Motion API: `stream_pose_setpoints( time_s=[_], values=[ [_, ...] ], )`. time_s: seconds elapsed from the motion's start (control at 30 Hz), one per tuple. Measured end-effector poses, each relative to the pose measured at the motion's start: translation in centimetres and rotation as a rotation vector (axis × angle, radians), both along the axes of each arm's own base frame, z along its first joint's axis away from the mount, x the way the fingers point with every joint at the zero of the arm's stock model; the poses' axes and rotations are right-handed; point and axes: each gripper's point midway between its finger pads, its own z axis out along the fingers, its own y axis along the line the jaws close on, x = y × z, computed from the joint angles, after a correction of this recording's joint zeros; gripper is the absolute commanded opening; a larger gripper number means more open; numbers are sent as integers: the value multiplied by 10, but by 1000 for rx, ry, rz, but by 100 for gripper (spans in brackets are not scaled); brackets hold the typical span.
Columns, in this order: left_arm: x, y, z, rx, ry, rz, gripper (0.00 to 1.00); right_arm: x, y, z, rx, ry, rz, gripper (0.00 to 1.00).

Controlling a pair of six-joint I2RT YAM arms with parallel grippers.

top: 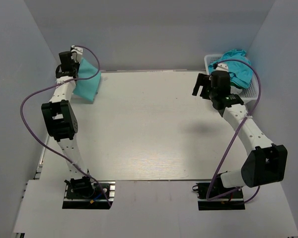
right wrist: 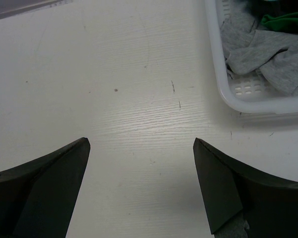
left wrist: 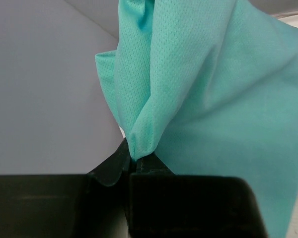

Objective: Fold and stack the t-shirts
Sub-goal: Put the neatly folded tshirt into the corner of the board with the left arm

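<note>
- The mint-green t-shirt (top: 88, 82) hangs at the far left corner of the table (top: 149, 129), folded into a compact rectangle. Its lower edge seems to reach the tabletop, though we cannot be sure.
- The left gripper (left wrist: 131, 161) holds it up. The fingers are pressed nearly together and pinch a gathered fold of the fabric, and the rest of the shirt drapes away from them.
- The right gripper (right wrist: 141, 163) hovers over bare table just beside the basket (top: 252, 89), with its fingers spread wide and nothing between them.
- The turquoise t-shirts (top: 237, 67) lie heaped in the basket at the far right corner, along with a crumpled grey cloth (right wrist: 268, 54). None of them is laid out.
- We see no other folded shirt and no stack anywhere on the table, so we judge the task to be still near its beginning, with the first shirt folded and being put away.
- By our reckoning nearly everything is left to do. The mint-green shirt only has to be set down as the base of the stack. Each shirt in the basket still has to be spread flat, folded and stacked.
</note>
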Motion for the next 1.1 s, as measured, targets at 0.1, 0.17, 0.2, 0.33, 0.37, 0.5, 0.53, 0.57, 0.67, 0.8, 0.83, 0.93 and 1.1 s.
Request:
stream_pose_setpoints(
  time_s=[0.1, 0.17, 0.2, 0.33, 0.37, 0.5, 0.53, 0.57, 0.67, 0.8, 0.83, 0.93, 1.1],
  values=[
    [7, 23, -12, -24, -2, 56, 35, 6, 0, 3, -5, 4, -8, 91],
    [16, 38, -14, -32, -12, 112, 84, 9, 0, 5, -7, 6, -10, 91],
    [20, 45, -13, -31, -25, 138, 99, 12, 1, 6, -7, 5, -10, 91],
    [18, 66, -16, -33, -41, 239, 99, 16, 3, 6, -3, 9, -10, 91],
    [16, 68, -17, -41, -40, 250, 99, 16, 4, 5, -1, 12, -7, 91],
    [10, 65, -11, -88, -45, 280, 99, 15, 7, 5, 14, 11, 7, 91],
    [8, 62, -7, -103, -48, 284, 99, 13, 8, 3, 17, 13, 12, 91],
    [5, 57, -3, -127, -50, 289, 99, 10, 9, 0, 23, 18, 22, 91],
    [-5, 32, 15, -251, -60, 273, 99, 1, 14, -7, 39, 35, 55, 91],
    [-28, -27, 61, -474, -127, 201, 99, -20, 24, -17, 84, 44, 124, 91],
    [-43, -45, 68, -512, -132, 185, 99, -27, 26, -20, 97, 48, 141, 91],
    [-86, -122, 77, -590, -123, 105, 99, -45, 32, -29, 134, 67, 176, 91],
    [-168, -290, 13, -676, 82, -151, 99, -69, 33, -44, 169, 95, 196, 91]
  ],
)
